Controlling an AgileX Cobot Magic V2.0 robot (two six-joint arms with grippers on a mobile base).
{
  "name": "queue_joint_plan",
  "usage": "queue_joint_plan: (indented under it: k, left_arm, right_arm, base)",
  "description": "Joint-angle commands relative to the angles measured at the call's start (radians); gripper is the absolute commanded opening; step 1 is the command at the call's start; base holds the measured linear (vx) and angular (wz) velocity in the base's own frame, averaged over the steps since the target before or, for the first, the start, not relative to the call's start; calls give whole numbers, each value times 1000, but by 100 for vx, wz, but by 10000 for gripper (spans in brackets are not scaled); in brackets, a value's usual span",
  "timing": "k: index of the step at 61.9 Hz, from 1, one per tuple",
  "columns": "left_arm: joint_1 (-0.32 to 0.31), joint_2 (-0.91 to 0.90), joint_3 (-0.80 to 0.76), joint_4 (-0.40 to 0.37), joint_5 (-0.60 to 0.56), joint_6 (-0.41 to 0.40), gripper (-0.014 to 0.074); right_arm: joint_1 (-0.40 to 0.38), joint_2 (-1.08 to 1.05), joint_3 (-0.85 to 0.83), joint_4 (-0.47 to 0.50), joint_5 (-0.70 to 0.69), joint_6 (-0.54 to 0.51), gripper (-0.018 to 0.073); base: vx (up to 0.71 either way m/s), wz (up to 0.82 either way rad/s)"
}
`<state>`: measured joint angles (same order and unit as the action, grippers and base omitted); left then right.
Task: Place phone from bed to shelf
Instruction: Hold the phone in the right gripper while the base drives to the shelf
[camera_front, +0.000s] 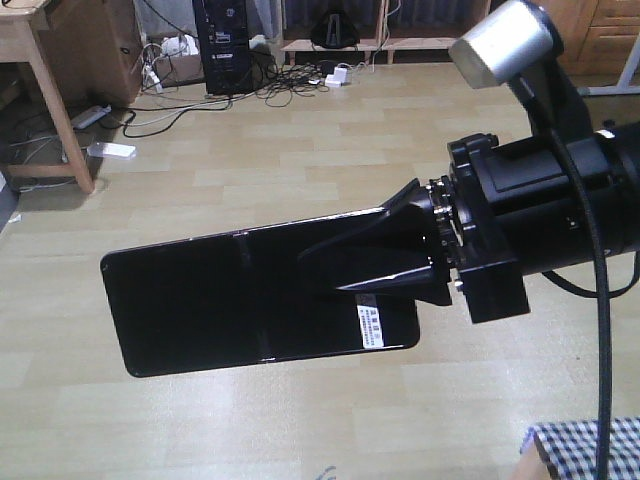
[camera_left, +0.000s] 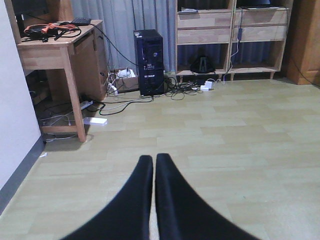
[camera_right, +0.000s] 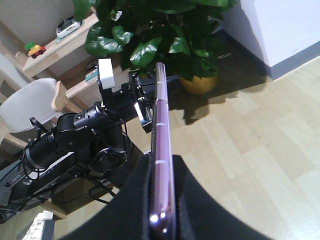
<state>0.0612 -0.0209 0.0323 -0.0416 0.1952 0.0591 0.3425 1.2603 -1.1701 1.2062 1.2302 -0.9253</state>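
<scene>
The phone (camera_front: 230, 300), thin, glossy black with a white barcode sticker, hangs flat above the wood floor. My right gripper (camera_front: 325, 270) is shut on its right end. In the right wrist view the phone (camera_right: 161, 115) shows edge-on, pinkish-purple, pinched between the black fingers of the right gripper (camera_right: 161, 159). The left gripper (camera_left: 153, 159) is shut with nothing in it, over bare floor. The pale-wood shelf (camera_left: 225, 30) stands against the far wall, and its lower board (camera_front: 420, 42) also shows in the front view. A checked corner of the bed (camera_front: 585, 450) sits at the bottom right.
A wooden desk (camera_left: 55, 50) stands at the left, with a black computer tower (camera_left: 150, 62) and tangled cables (camera_left: 185, 87) on the floor beside it. A large potted plant (camera_right: 165, 35), a grey chair (camera_right: 30, 107) and the left arm (camera_right: 80, 135) fill the right wrist view.
</scene>
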Motion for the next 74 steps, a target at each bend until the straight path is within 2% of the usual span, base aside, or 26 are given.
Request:
queue_joint_plan:
  k: [1, 74]
  left_arm:
    - [0, -7, 7, -9, -73, 0, 1]
    - [0, -7, 7, -9, -73, 0, 1]
  right_arm:
    - [-1, -23, -28, 92, 55, -3, -2]
    - [-1, -23, -28, 92, 55, -3, -2]
  base:
    - [37, 2]
    - [39, -12]
